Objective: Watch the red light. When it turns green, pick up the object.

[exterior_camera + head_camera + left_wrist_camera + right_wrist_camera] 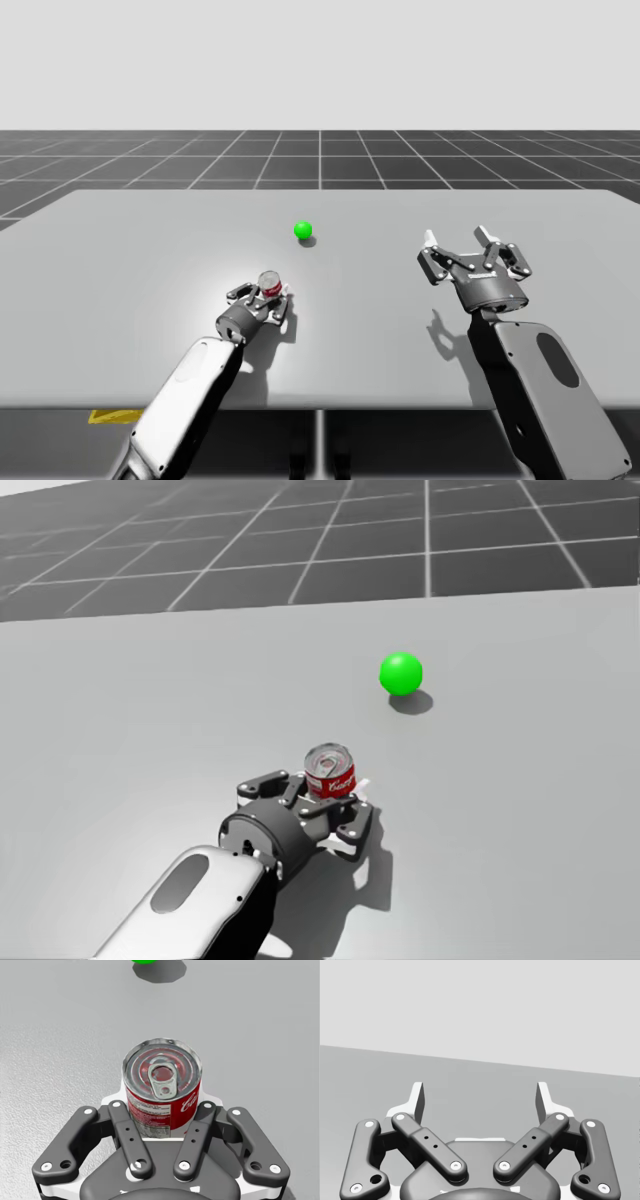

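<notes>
While the round light (303, 231) on the far middle of the grey table (110, 260) glows green, my left gripper (161, 1112) is closed around the red can (162, 1080), which stands upright with its silver pull-tab lid facing up. Both fingers (122, 1127) press against the can's sides low on its body, one from the left and one from the right, so they stand only as far apart as the can is wide. Can and gripper are left of the table's middle, nearer to me than the light and a little to its left, well apart from it. I cannot tell whether the can's base touches the table or hangs just above it. My right gripper (481, 1102) hovers over the right side of the table, its fingers spread wide and holding nothing, well apart from both the can and the light.
</notes>
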